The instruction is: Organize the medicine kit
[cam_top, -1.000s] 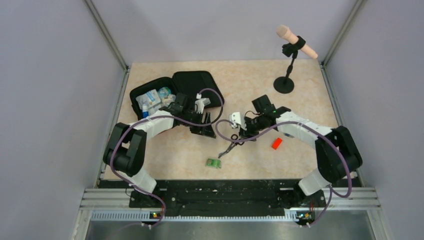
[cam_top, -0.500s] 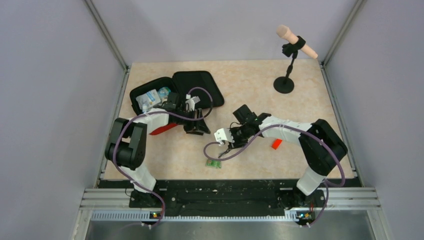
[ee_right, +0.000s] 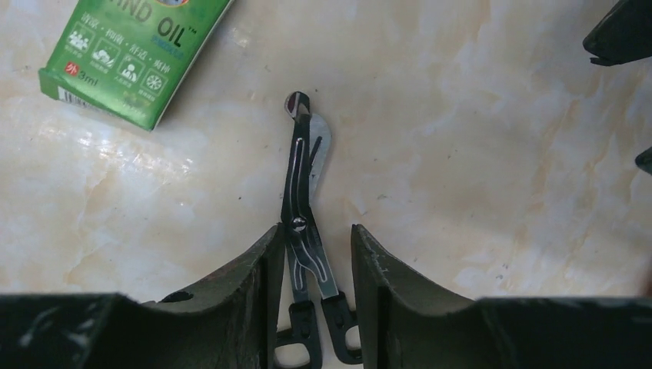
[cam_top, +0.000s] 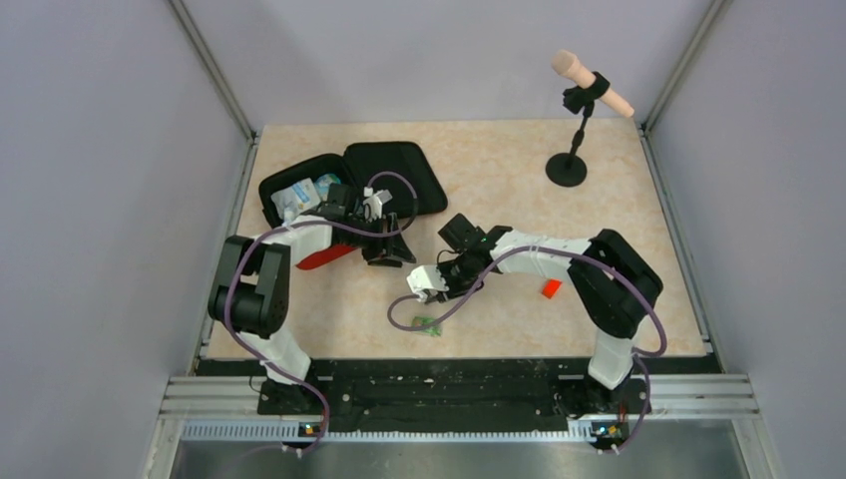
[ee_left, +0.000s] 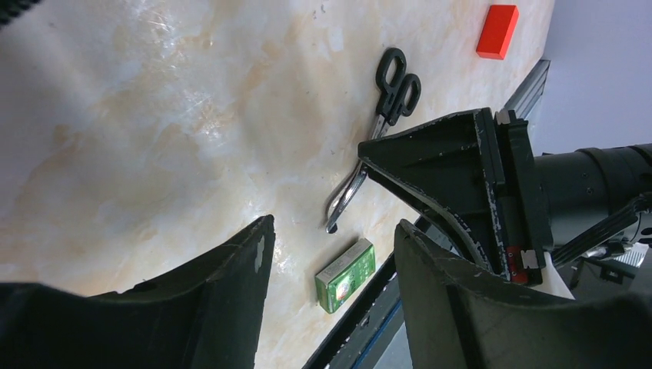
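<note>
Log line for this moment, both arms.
left gripper: open, empty | right gripper: open, astride scissors | medicine kit: open | green box: outside kit

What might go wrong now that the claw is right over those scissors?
The right gripper straddles the scissors near their pivot; lying flat on the smooth table, they may slip or twist as the fingers close. The green oil box sits near the blade tips and might get knocked. The open left gripper hangs close by, so the two may bump.
</note>
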Controlling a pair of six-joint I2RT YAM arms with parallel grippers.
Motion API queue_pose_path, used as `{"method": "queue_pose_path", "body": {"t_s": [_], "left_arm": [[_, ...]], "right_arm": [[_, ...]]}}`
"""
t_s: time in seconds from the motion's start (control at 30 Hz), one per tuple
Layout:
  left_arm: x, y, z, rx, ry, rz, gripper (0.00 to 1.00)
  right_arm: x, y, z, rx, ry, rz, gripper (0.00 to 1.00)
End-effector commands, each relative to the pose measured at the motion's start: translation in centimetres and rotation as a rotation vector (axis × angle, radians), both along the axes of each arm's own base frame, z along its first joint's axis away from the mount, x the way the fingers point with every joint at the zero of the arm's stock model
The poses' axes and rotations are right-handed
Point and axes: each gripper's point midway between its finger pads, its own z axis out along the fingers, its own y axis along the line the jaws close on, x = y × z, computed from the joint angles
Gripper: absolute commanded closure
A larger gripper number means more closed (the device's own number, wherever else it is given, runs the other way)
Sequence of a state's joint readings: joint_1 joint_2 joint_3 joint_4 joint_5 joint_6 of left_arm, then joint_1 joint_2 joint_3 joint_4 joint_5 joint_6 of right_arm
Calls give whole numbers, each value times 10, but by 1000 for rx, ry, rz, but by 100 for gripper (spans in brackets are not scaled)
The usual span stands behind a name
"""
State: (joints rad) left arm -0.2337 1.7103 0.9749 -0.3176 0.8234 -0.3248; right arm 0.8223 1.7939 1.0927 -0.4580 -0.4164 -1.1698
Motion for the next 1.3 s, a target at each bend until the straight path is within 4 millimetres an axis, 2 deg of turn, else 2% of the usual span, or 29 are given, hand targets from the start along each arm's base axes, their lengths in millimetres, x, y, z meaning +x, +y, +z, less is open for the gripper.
{"method": "queue_pose_path", "body": {"t_s": [0.0, 0.17, 0.3, 0.4, 0.5, 0.63, 0.77, 1.07, 1.27], "left_arm": [[10, 0, 24, -47, -67, 10, 37], [10, 1, 22, -60, -57, 27, 37], [9, 0, 20, -66, -43, 30, 37], [9, 0, 20, -69, -35, 30, 37], [8, 0, 18, -69, -29, 31, 37], [3, -1, 15, -64, -17, 33, 36], [-6, -9, 10, -67, -20, 12, 35], [-20, -29, 3, -70, -39, -101, 37], [-10, -30, -9, -12, -59, -133, 34]], "right_arm": [[-4, 4, -7, -68, 30, 40, 64], [-17, -11, -27, -202, 156, 41, 66], [-29, -22, -43, -298, 255, 20, 77], [-28, -25, -53, -312, 236, 0, 79], [-22, -28, -58, -287, 158, -34, 86], [-3, -25, -51, -193, -11, -87, 90], [5, -20, -38, -95, -109, -104, 92], [2, -19, -41, -91, -99, -111, 92], [-2, -17, -42, -92, -95, -101, 92]]}}
